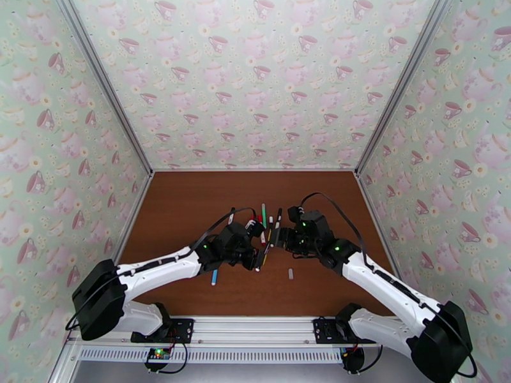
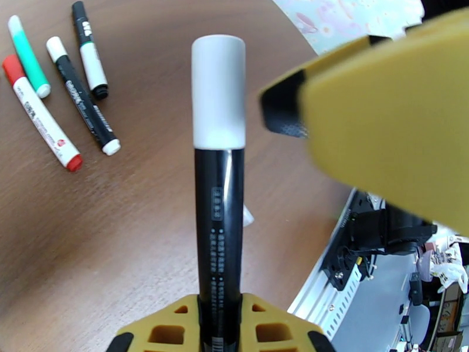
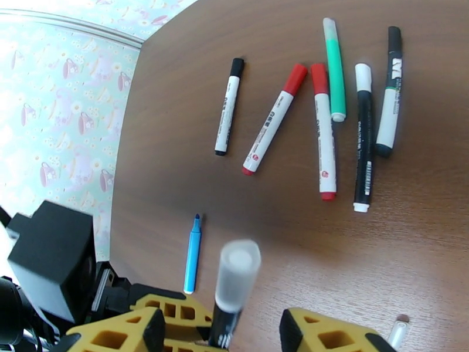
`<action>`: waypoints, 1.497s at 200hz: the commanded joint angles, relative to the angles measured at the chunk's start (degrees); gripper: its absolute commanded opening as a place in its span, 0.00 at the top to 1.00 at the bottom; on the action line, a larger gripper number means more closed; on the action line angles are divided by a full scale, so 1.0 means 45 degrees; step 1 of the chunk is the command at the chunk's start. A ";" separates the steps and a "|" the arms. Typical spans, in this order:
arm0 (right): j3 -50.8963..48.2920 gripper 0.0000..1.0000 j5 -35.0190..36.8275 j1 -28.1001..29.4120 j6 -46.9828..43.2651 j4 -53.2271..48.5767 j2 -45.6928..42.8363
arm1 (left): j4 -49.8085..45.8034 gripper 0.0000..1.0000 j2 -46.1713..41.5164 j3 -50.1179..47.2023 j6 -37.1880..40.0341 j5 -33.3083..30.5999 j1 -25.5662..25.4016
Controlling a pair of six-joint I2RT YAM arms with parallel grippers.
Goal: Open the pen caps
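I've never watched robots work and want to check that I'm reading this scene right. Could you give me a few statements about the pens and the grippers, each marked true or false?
1. The left gripper is shut on a black pen that has a pale cap. True.
2. That pale cap is already off. False: it sits on the end of the black pen.
3. A blue pen lies on the table. True.
4. The right gripper holds the green pen. False: the green pen lies on the table, and the right gripper is open, with a finger on each side of the pale cap.
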 commanded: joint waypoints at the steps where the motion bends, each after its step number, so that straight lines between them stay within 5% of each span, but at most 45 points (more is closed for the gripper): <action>1: 0.0393 0.47 -0.0437 -0.0119 0.0235 0.0436 0.0115 | 0.0187 0.84 -0.0467 -0.0213 0.0023 0.0626 -0.0103; 256: 0.0641 0.82 -0.1144 -0.0199 0.0160 0.0741 0.0565 | 0.0270 0.86 -0.0693 -0.0058 -0.0114 0.1396 -0.0258; 299: 0.0627 0.86 -0.1255 -0.0197 0.0403 0.0944 0.0337 | 0.1512 0.67 -0.0850 -0.0388 -0.0833 0.1318 -0.0105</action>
